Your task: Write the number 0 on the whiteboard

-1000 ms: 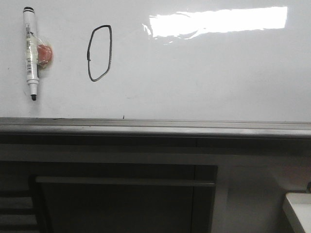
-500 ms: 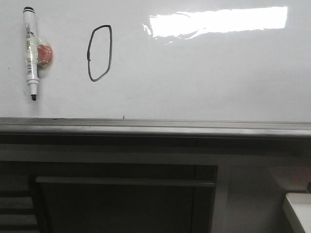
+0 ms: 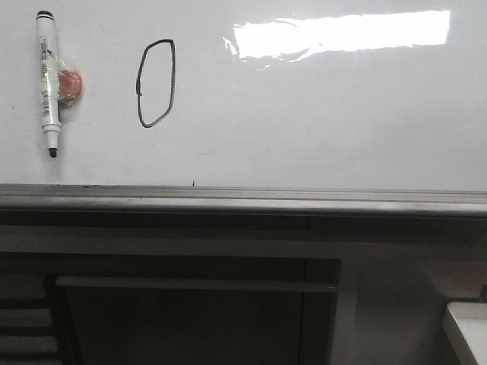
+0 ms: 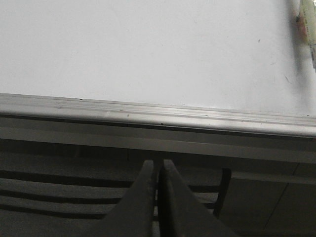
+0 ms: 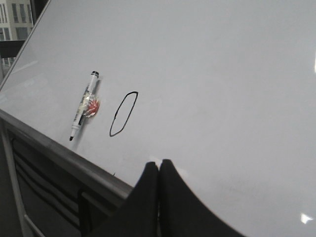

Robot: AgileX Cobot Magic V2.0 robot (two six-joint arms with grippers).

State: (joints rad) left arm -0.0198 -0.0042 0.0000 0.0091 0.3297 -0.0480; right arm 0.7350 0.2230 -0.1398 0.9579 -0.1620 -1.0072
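The whiteboard [image 3: 319, 129] fills the upper half of the front view, with a grey metal ledge [image 3: 243, 199] along its near edge. The number 0 [image 3: 156, 82] is a thin black closed loop at the upper left. A white marker pen [image 3: 48, 82] with a black tip lies left of it, a reddish blob taped to its side. Both also show in the right wrist view: the 0 [image 5: 123, 113] and the pen [image 5: 84, 106]. My left gripper [image 4: 158, 165] is shut and empty, below the ledge [image 4: 158, 116]. My right gripper [image 5: 159, 165] is shut and empty, near the board's edge. Neither gripper shows in the front view.
A dark cabinet with a bar handle [image 3: 194, 285] stands below the ledge. A white object's corner [image 3: 468, 327] sits at the lower right. A bright rectangular glare [image 3: 342, 34] lies on the board's upper right. The pen's edge shows in the left wrist view [image 4: 308, 29].
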